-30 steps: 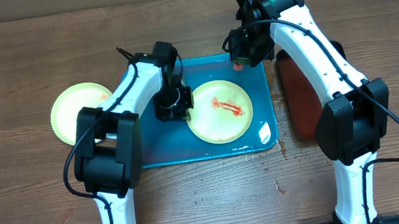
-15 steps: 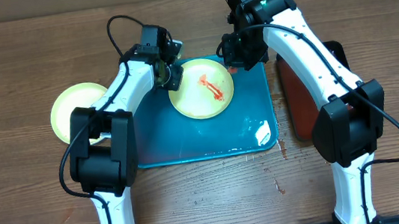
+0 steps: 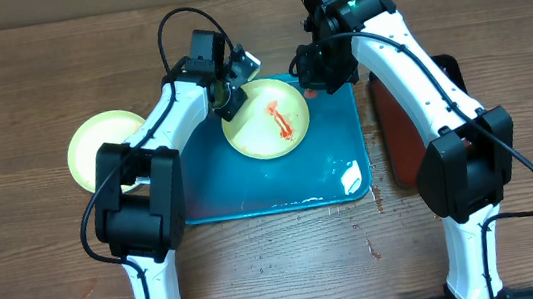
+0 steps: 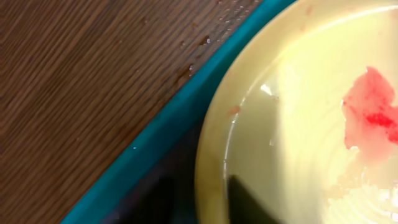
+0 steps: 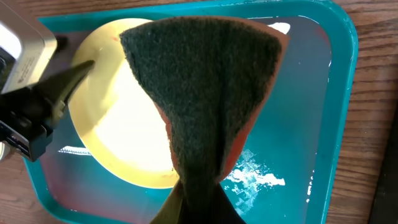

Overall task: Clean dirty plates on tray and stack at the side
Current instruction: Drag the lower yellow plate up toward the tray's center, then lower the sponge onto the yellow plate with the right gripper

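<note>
A pale yellow-green plate with a red sauce smear is lying on the far part of the turquoise tray. My left gripper is opening at its left rim; the left wrist view shows the plate, its red smear and the tray rim. My right gripper is shut on a dark green and orange sponge and holds it over the plate's far right edge. A second yellow-green plate lies on the table left of the tray. The light-blue plate is out of view.
A dark red-brown tray lies right of the turquoise tray, partly under my right arm. White foam sits near the turquoise tray's right front corner. Small spots mark the wooden table in front of the tray.
My left gripper has lifted the smeared plate off the tray's middle and carried it to the far edge, turning it. My right gripper with the sponge has shifted slightly left.
</note>
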You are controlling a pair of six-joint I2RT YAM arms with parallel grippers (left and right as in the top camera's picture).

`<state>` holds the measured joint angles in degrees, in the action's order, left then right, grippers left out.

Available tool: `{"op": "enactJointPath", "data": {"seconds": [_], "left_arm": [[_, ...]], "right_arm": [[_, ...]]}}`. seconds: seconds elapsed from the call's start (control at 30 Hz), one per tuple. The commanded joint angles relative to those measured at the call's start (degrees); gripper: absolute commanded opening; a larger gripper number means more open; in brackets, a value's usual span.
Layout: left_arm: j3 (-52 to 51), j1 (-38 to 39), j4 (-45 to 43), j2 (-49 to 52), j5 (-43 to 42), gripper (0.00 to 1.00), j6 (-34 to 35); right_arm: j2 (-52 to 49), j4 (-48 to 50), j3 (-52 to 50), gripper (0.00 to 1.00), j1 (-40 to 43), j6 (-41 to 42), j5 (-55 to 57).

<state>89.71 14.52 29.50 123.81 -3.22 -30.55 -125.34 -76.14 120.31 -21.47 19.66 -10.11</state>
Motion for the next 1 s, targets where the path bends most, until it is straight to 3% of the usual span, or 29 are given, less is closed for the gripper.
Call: {"op": "enactJointPath", "data": {"seconds": [0.0, 0.03, 0.17, 0.23, 0.3, 0.37, 0.63, 0.83, 0.97], "left_arm": [[0.92, 0.22, 0.24, 0.09, 0.70, 0.70, 3.32], [1.22, 0.09, 0.63, -0.50, 0.70, 0.82, 6.12], [2.19, -1.22, 4.72, -3.28, 0.66, 0.85, 21.29], [2.34, -2.23, 8.52, -4.50, 0.61, 0.80, 32.68], [2.34, -3.10, 13.88, -5.05, 0.33, 0.68, 44.98], [2.25, -3.52, 18.05, -5.01, -1.22, 0.68, 53.20], [1.25, -2.78, 17.99, -3.48, -2.73, 0.61, 55.93], [1.25, -2.78, 18.60, -1.29, -5.07, 0.47, 56.54], [1.22, -2.75, 18.91, -1.01, -5.66, 0.31, 56.57]], "right_arm": [[0.81, 0.17, -0.37, 0.05, -0.33, -0.24, -0.26], [0.81, 0.17, -0.37, 0.05, -0.33, -0.24, -0.26], [0.81, 0.17, -0.37, 0.05, -0.33, -0.24, -0.26], [0.81, 0.20, -0.37, 0.05, -0.33, -0.24, -0.26], [0.81, 0.44, -0.37, 0.05, -0.33, -0.24, -0.26], [0.81, 0.83, -0.37, 0.05, -0.33, -0.24, -0.26], [0.81, 1.25, -0.37, 0.05, -0.33, -0.22, -0.28], [0.81, 1.33, -0.37, 0.05, -0.59, -0.22, -0.28], [0.81, 2.19, -0.37, 0.06, -1.11, -0.22, -0.28]]}}
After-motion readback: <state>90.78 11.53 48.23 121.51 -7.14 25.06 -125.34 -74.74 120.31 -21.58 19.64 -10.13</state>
